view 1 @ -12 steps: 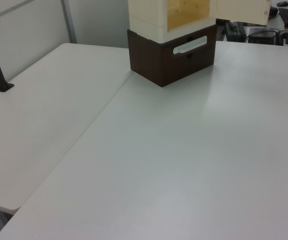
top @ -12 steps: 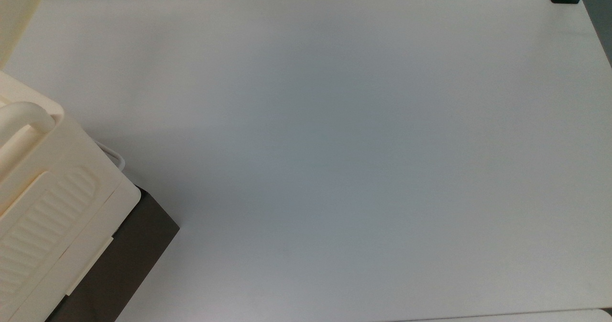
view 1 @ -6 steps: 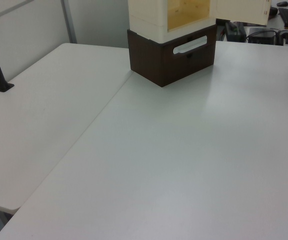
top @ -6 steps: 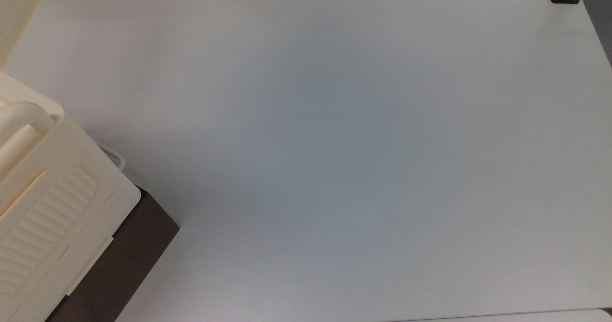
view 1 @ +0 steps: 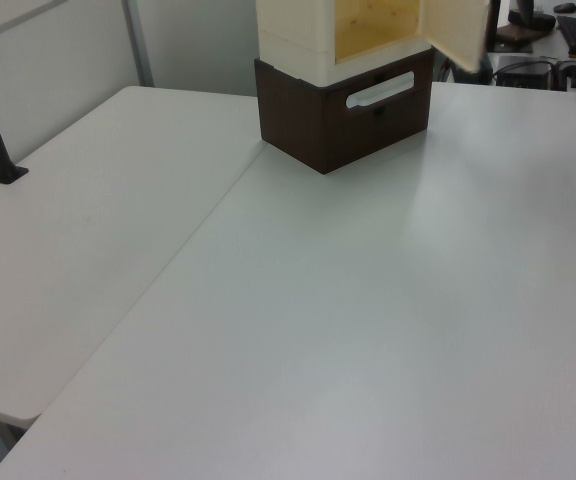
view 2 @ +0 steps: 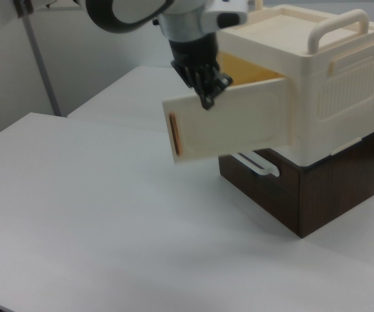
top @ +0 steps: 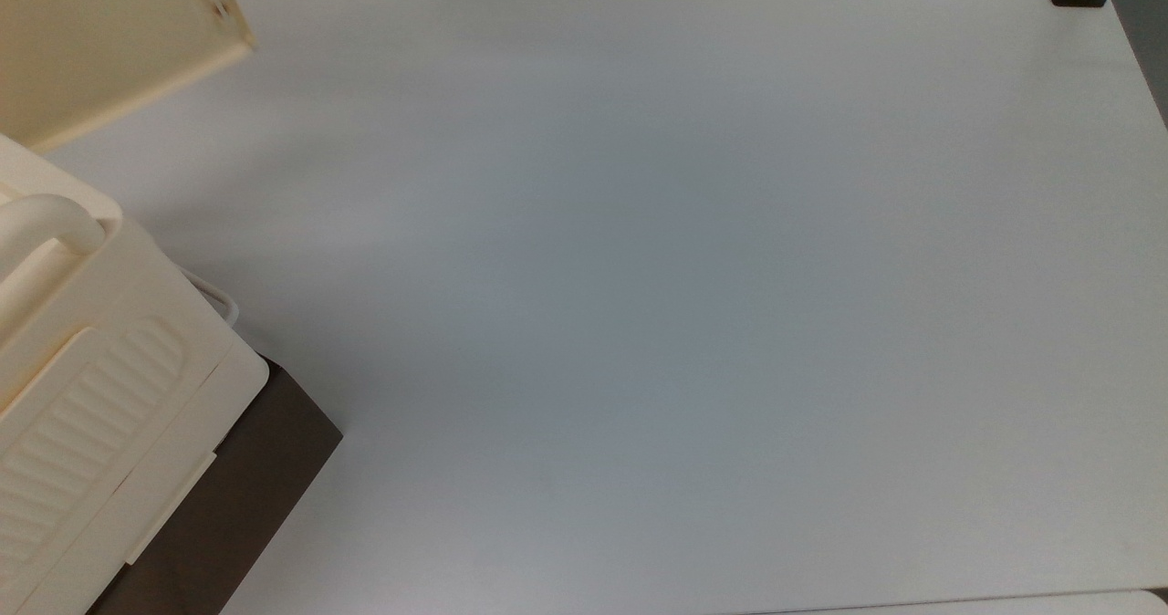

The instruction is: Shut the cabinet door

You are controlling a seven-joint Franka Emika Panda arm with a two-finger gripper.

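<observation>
cabinet [top: 82, 396] cut by the top view's left edge, cabinet door [view 1: 458, 30] seemingly motion-blurred

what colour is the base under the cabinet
Dark brown base, wood-grained, beneath the cream cabinet; clearest in the right view.

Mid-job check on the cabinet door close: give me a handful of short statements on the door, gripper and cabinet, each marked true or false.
1. The cabinet door is fully shut. False: it stands ajar, and the yellow inside shows behind it.
2. The gripper is at the door's top edge. True.
3. The cabinet sits on a dark brown base. True.
4. The cabinet lies on its side. False: it is upright, arch handle on top.
5. A mug stands on the table. False: no mug is there.
</observation>
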